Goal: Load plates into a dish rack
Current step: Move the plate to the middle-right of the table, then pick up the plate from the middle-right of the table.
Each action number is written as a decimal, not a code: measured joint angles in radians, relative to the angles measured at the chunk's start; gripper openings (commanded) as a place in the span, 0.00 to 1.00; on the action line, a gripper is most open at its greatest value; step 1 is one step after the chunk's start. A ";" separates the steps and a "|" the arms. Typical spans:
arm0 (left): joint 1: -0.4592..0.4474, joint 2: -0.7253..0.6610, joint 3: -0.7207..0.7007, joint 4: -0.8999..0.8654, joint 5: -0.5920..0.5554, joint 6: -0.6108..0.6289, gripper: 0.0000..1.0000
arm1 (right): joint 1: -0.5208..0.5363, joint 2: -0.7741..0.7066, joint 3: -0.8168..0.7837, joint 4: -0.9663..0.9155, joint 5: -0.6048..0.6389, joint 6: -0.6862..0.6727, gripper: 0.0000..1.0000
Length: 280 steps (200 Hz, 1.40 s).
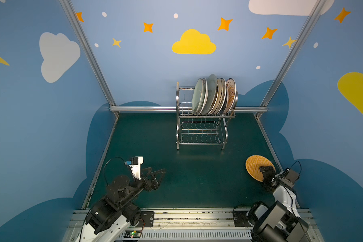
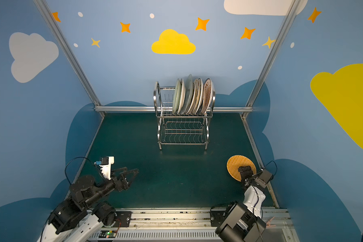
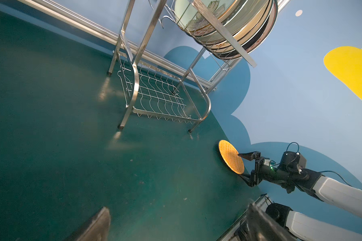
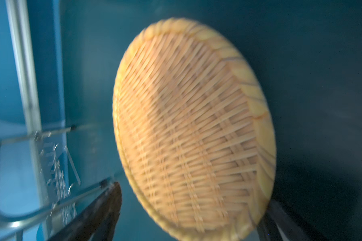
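Right hand [image 3: 241, 165]: spread wide, astride plate [image 3: 230, 155] rim.
Plate: on worktop [image 3: 71, 146], near rim between its fingers [image 3: 248, 155].
Left hand [image 1: 160, 177]: released, empty.

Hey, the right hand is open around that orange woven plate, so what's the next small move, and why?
Probably close the right hand on the near rim of the orange woven plate. Its open jaws straddle that edge, and it's the only plate seen outside the dish rack.

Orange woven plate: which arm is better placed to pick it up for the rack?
Right. The right fingers stand open around the orange woven plate rim; the left fingers hang open across the table, away from it.
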 measured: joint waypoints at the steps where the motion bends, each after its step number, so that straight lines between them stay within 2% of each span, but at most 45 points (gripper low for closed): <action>1: 0.000 0.000 0.000 0.000 0.000 0.000 1.00 | 0.006 0.005 0.000 0.007 -0.005 0.000 0.93; 33: 0.002 0.001 0.000 -0.003 -0.003 0.000 1.00 | 0.107 0.129 0.012 0.125 -0.113 -0.017 0.93; 76: 0.003 0.001 0.000 -0.004 -0.014 0.000 1.00 | 0.129 0.374 0.190 0.064 -0.241 -0.072 0.93; 100: 0.003 0.001 0.000 -0.004 -0.017 0.000 1.00 | 0.078 0.389 0.169 0.091 -0.295 -0.067 0.93; 127: 0.003 -0.001 0.000 -0.004 -0.018 0.000 1.00 | 0.045 0.358 0.149 0.086 -0.293 -0.059 0.92; 144: 0.003 -0.001 0.000 -0.004 -0.018 0.000 1.00 | 0.016 0.341 0.137 0.087 -0.276 -0.042 0.88; 167: 0.003 -0.001 0.000 -0.004 -0.018 0.000 1.00 | -0.007 0.352 0.126 0.107 -0.264 -0.011 0.69; 181: 0.004 -0.004 0.000 -0.005 -0.019 0.000 1.00 | -0.017 0.393 0.124 0.144 -0.278 0.014 0.62; 218: 0.005 -0.012 0.000 -0.007 -0.030 0.000 1.00 | -0.045 0.475 0.109 0.273 -0.352 0.081 0.59; 280: 0.006 -0.013 0.000 -0.011 -0.042 0.000 1.00 | -0.049 0.486 0.098 0.324 -0.329 0.120 0.50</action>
